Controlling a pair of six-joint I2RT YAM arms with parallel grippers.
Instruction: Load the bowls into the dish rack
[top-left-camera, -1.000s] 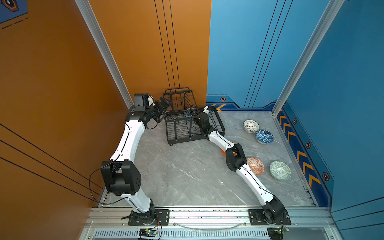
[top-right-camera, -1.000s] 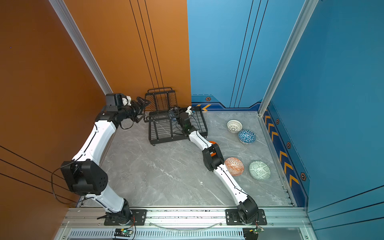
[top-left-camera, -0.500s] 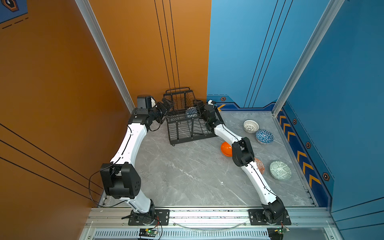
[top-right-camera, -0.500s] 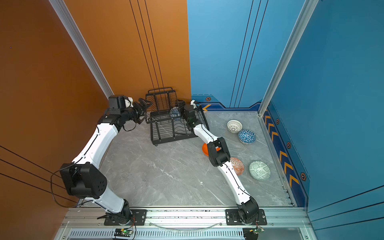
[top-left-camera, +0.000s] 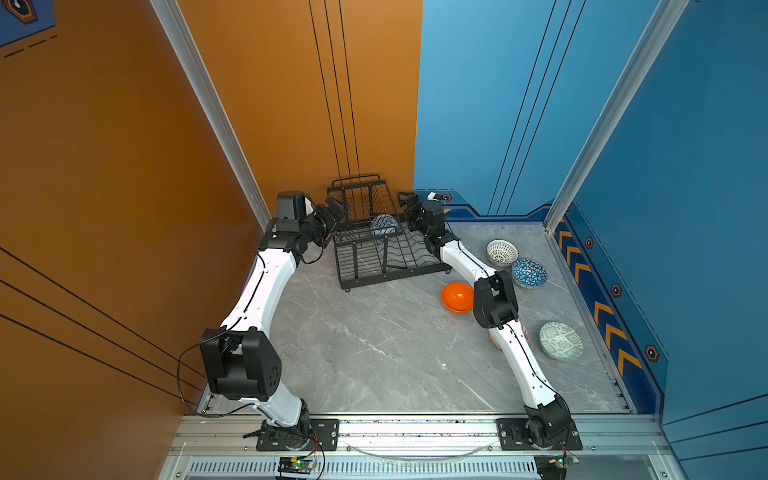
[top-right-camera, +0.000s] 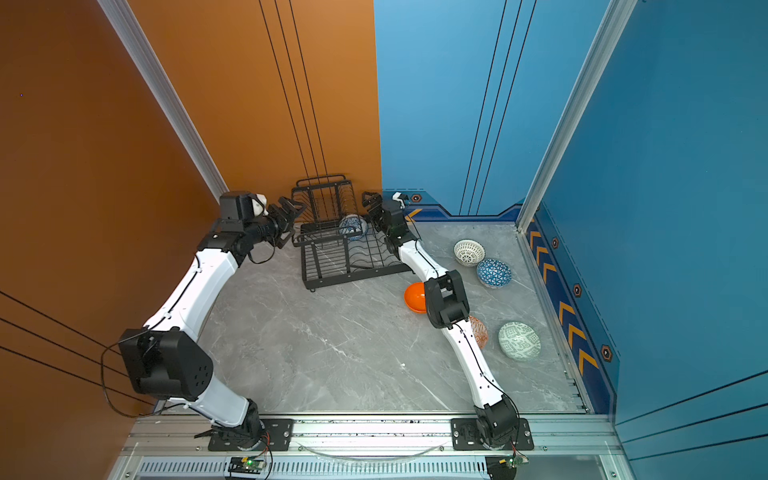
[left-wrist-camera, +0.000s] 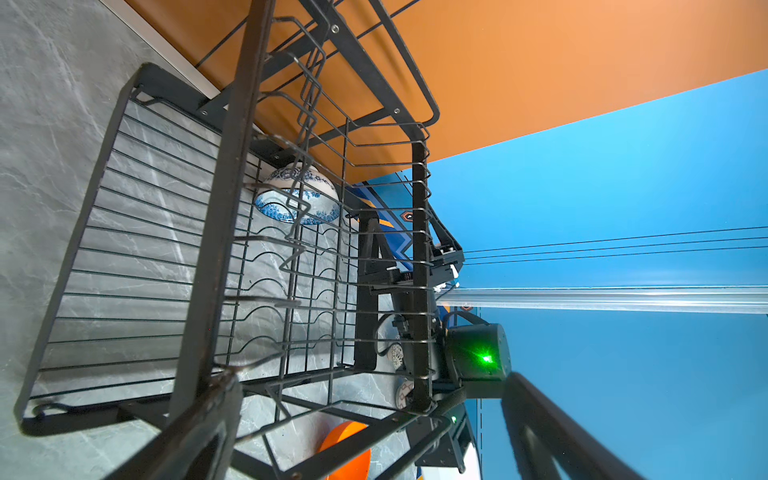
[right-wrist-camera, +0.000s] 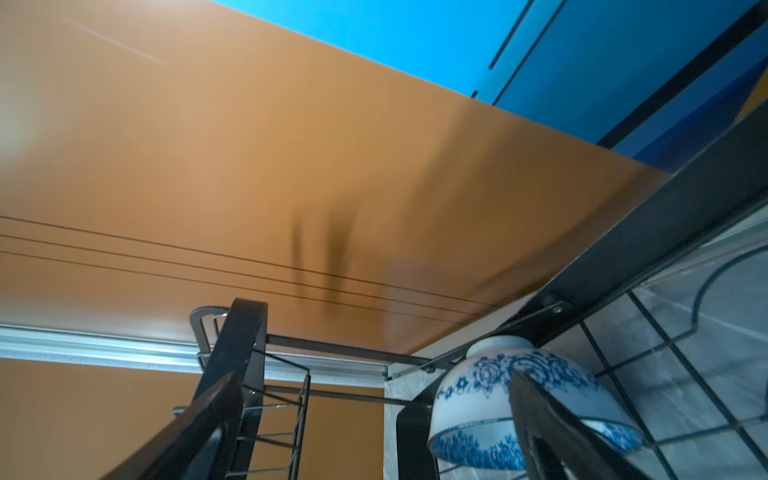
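Change, right arm: a second ago your right pincer (top-left-camera: 407, 200) sat low over the black wire dish rack (top-left-camera: 395, 276), its forearm lying across the lower tray. Now it is lifted and drawn back to the rack's far right corner.
Change, bowl: the small round blue-white floral bowl (top-left-camera: 384, 224) was right at that pincer then. Now it stands alone in the rack.
Change, table: the plain glossy orange bowl (top-left-camera: 456, 297) was hidden under the forearm. It now shows on the grey marbled tabletop (top-left-camera: 374, 353), near the rack's right front corner.
Change, left arm: your left pincer (top-left-camera: 338, 208) is about where it was, at the left side of the rack's raised tier.
Right pincer state: its fingers are spread wide, and they hold nothing; in the right wrist view part of the floral bowl shows between them, beyond their tips.
Left pincer state: wide as well. In the left wrist view one of its fingers (left-wrist-camera: 199, 424) lies close against a rack post and the other stands clear. You cannot tell whether the near one touches.
Floral bowl against right pincer: near but apart, lower than the pincer, tilted on its rim at the far end of the lower slotted tray.
Other bowls: the white lattice-patterned bowl (top-left-camera: 503, 252), the blue triangle-patterned bowl (top-left-camera: 529, 273) and the pale green patterned bowl (top-left-camera: 560, 340) sit on the table right of your right arm. The orange-white geometric bowl (top-right-camera: 481, 332) is half hidden under that forearm.
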